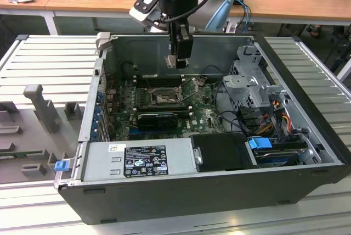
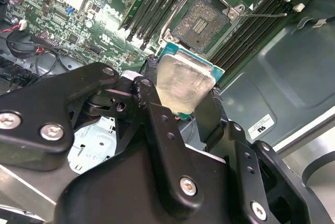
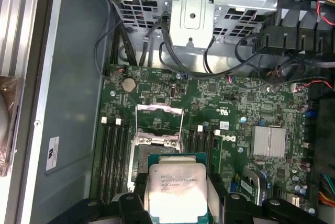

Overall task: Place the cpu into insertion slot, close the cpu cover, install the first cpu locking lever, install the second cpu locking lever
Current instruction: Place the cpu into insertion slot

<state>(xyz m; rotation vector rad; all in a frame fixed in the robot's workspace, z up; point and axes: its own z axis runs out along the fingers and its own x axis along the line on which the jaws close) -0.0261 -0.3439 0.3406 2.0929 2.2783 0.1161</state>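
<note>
Black fingers (image 2: 151,85) of the gripper (image 3: 177,195) fill the foreground in both wrist views, clamped on two opposite edges of the cpu (image 3: 175,190). The chip's pale silvery top faces the cameras and its green underside edge peeks out around it. The chip hangs in the air, clear of the board (not seated anywhere).

Just beyond the chip, in the second wrist view, the insertion slot (image 2: 201,22) lies bare, showing its dull metallic centre. The cpu cover (image 3: 159,109) is swung back off the slot, on the side toward the drive cage (image 3: 199,4). Long black memory slots (image 3: 112,150) flank the socket on the green motherboard (image 3: 235,109).

In the exterior view the gripper (image 1: 178,59) reaches down into the open computer case (image 1: 219,202), above the socket, with the power supply (image 1: 137,161) along the near wall.
</note>
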